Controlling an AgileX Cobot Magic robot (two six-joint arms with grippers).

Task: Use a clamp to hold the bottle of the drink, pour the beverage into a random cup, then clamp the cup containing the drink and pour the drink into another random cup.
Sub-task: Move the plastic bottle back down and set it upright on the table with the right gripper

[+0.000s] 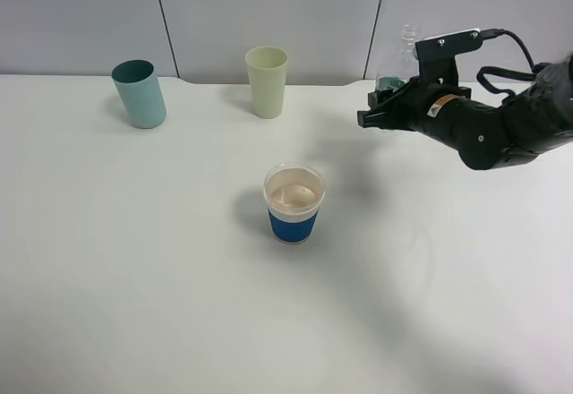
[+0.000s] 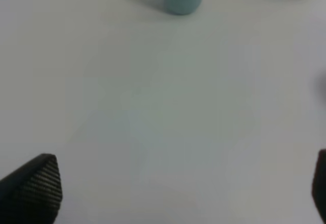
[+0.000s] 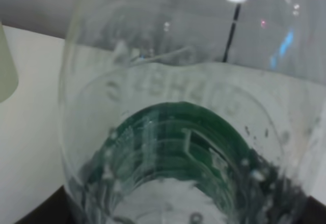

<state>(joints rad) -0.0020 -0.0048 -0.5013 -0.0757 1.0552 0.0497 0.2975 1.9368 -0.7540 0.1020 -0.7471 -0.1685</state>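
My left hand (image 2: 175, 188) released over the surface (image 2: 153, 107), blue-sleeved cup (image 1: 294, 219) holding pale drink (image 1: 294, 195) mid-surface, right hand (image 1: 383, 100) further back clenched on clear bottle (image 1: 407, 43), teal cup (image 1: 140, 94) and pale green cup (image 1: 267, 81) farthest.

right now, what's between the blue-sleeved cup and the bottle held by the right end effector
Nothing: only bare table separates the blue-sleeved cup and the bottle, shown in the exterior high view.
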